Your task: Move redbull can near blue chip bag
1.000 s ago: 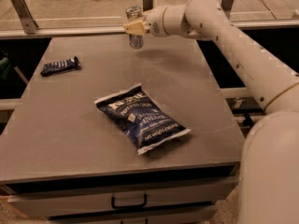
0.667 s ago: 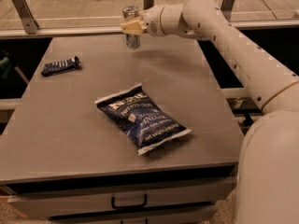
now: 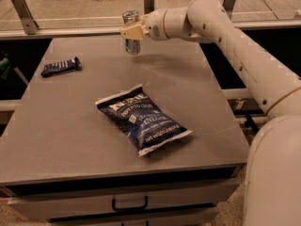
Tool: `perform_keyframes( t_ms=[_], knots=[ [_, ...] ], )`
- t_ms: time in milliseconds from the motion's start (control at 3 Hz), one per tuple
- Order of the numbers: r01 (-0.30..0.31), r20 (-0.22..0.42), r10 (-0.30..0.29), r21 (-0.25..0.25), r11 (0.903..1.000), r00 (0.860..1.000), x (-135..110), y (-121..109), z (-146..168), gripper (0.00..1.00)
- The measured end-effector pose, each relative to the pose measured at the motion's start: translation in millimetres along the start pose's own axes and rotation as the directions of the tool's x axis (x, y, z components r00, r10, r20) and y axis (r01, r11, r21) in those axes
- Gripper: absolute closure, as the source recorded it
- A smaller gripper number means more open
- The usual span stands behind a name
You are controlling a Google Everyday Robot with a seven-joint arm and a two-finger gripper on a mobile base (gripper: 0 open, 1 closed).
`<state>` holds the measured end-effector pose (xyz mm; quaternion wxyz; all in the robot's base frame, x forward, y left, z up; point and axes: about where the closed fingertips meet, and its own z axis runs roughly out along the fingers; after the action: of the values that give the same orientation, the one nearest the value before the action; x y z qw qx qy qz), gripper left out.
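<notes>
The redbull can [image 3: 131,45], slim with a silver top, hangs upright above the far part of the grey table [image 3: 56,126]. My gripper [image 3: 131,32] is shut on the can's middle, its cream fingers across the can. The white arm reaches in from the right. The blue chip bag [image 3: 142,118], large, navy with white lettering and white crimped ends, lies flat near the table's middle, well in front of the can.
A small narrow dark blue snack wrapper [image 3: 60,67] lies at the table's far left. A metal rail [image 3: 70,30] with posts runs behind the table. A drawer with a black handle [image 3: 130,204] sits under the front edge.
The gripper has carried the can a little to the left along the far part of the table. The chip bag and wrapper have not moved.
</notes>
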<state>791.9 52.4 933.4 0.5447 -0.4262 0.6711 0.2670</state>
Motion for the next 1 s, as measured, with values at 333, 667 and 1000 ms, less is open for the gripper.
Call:
perform_keyframes(
  t_ms=[333,667,1000],
  knots=[
    [-0.005,0.019,0.007,-0.105,0.9944,1.000,-1.5,40.5,-23.2,1.00],
    [-0.013,0.045,0.022,-0.184,0.9828,0.999,3.8,79.8,-55.7,1.00],
    [-0.015,0.045,0.026,-0.234,0.9721,0.999,16.4,106.4,-86.0,1.00]
  ],
)
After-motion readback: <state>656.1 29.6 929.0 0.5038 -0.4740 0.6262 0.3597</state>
